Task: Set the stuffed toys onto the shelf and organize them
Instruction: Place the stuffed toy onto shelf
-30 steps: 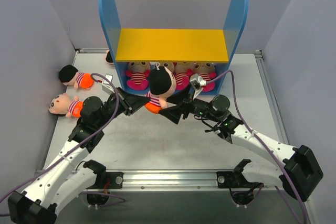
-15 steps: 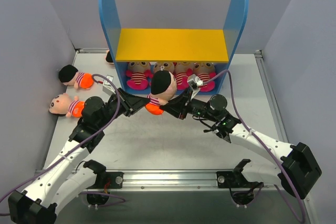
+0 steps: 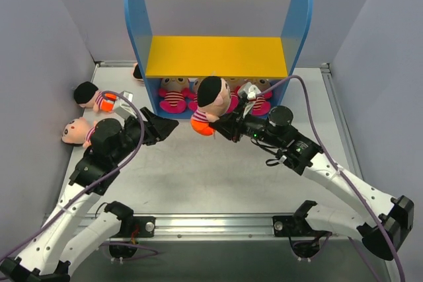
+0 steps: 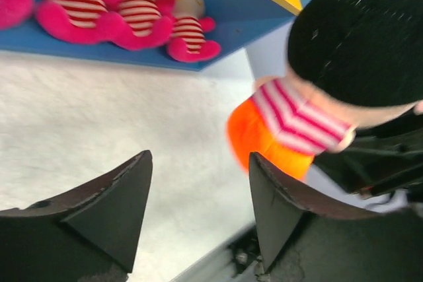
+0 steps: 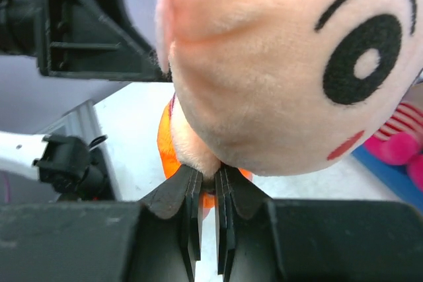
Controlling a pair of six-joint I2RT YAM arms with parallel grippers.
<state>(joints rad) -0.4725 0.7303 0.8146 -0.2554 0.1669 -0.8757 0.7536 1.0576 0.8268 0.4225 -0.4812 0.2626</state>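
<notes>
Shelf, tall blue round-topped sides w/ yellow top board (image 3: pixel 217 56), stands at the back. Pink-striped plush dolls (image 3: pixel 173 97) sit in a row on its blue base. Black-haired peach plush doll w/ orange bottom (image 3: pixel 208 100) is just in front of them, pinched in my right gripper (image 5: pixel 208 179), jaws nearly closed on it. My left gripper (image 4: pixel 198 156) gapes wide, empty, nearby.

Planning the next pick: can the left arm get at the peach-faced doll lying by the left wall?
Probably yes. The left gripper is open and empty, and the peach-faced doll lies uncovered on the table right beside that arm, apart from the black-haired doll.
</notes>
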